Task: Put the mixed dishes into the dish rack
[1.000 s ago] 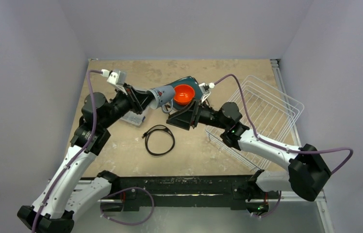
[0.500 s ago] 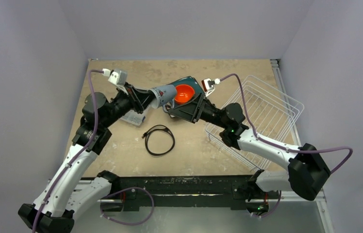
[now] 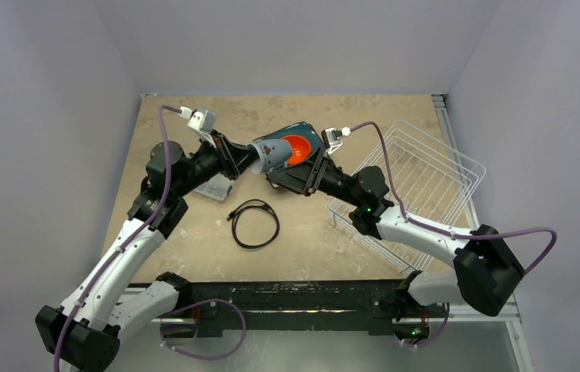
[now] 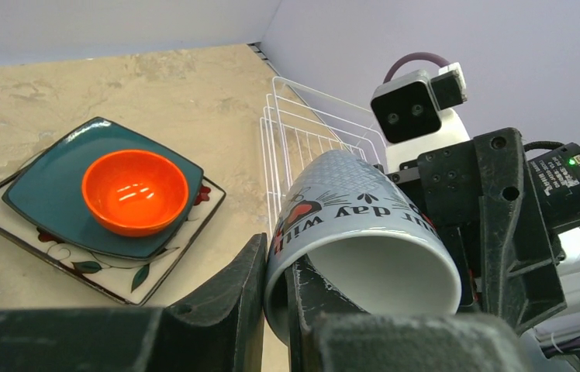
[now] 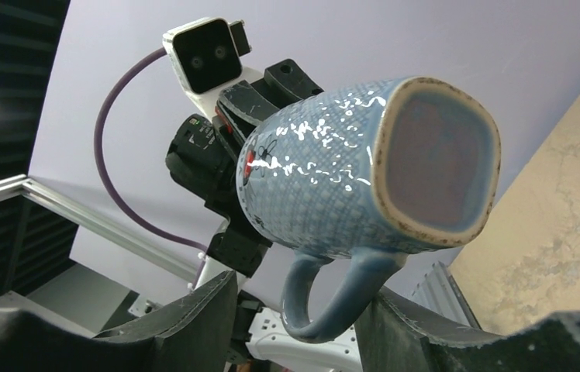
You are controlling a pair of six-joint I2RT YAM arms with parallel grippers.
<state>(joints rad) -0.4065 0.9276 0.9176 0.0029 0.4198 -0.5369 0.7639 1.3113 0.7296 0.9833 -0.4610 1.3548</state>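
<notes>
My left gripper point(image 3: 250, 159) is shut on the rim of the grey-blue mug point(image 3: 275, 153), one finger inside and one outside point(image 4: 275, 256), and holds it sideways in the air. My right gripper point(image 3: 285, 175) is open just below the mug. In the right wrist view the mug's handle point(image 5: 326, 302) hangs between its spread fingers point(image 5: 194, 318) without touching them. The orange bowl point(image 4: 135, 191) sits on the dark teal plate point(image 4: 46, 182), which lies on the patterned plate point(image 4: 120, 273). The white dish rack point(image 3: 426, 178) stands at the right. The mint plate is out of view.
A black coiled cable point(image 3: 254, 223) lies on the table in front of the arms. A clear plastic box point(image 3: 213, 188) lies under the left arm. The two grippers are close together above the stack of plates.
My left arm has carried the mug to the right, over the bowl. My right gripper has turned and come up under the mug, so its fingers now flank the handle.
</notes>
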